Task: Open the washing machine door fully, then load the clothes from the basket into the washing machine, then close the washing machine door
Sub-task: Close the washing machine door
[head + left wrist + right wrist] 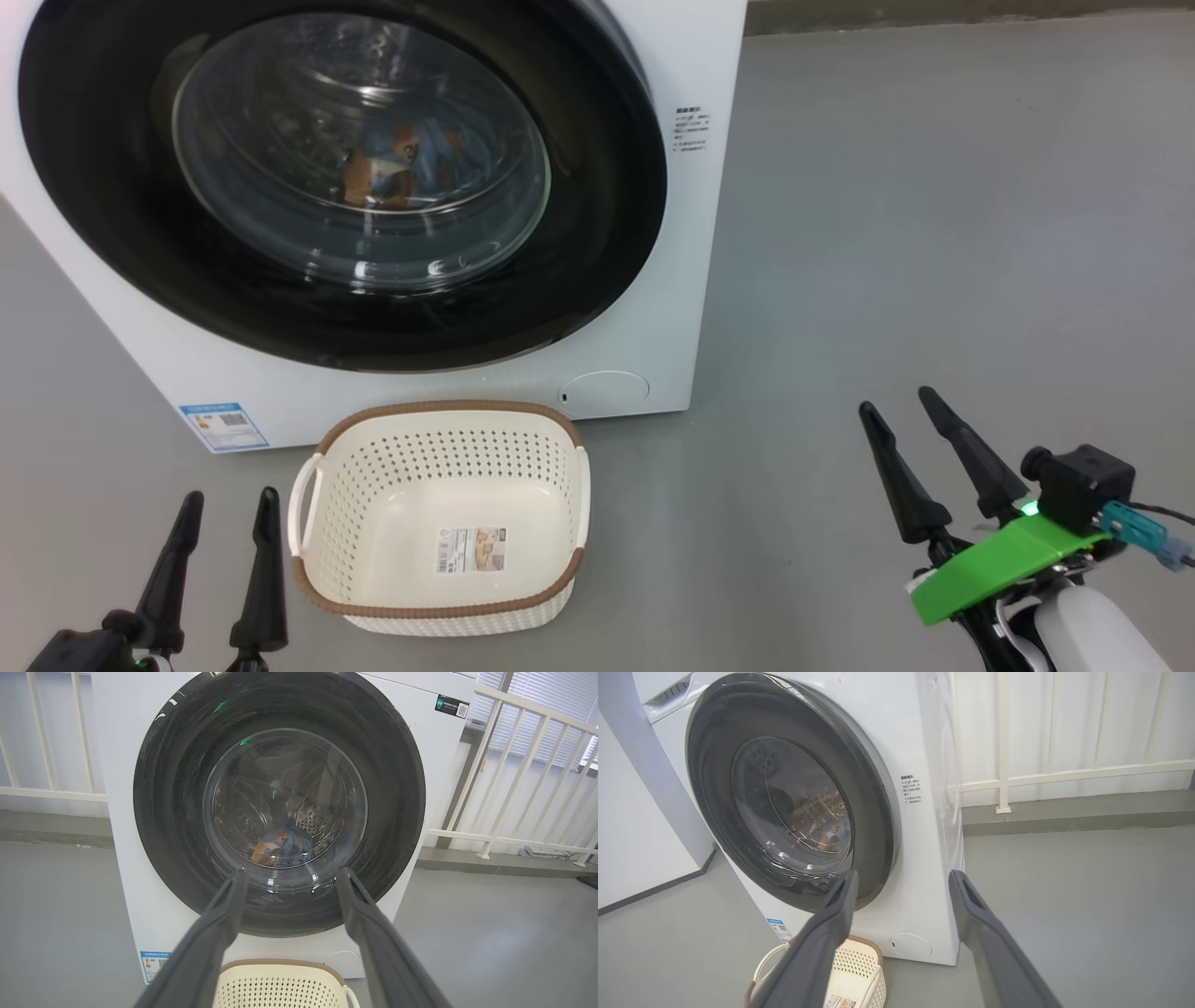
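Now the washing machine door point(607, 187) is seen shut, upper left, the clothes point(392, 163) behind its glass, the basket point(448, 457) empty below; left gripper point(231, 493) and right gripper point(895, 399) spread wide, nothing held. All is judged done.

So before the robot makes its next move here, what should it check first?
1. Is the basket emptied: ok, nothing lies in it.
2. Are the clothes in the washing machine: ok, they show behind the glass.
3. Is the washing machine door closed: ok, it looks flush with the front.
4. Is it latched: cannot tell.
5. Is the left gripper free: ok, open and empty.
6. Is the right gripper free: ok, open and empty.
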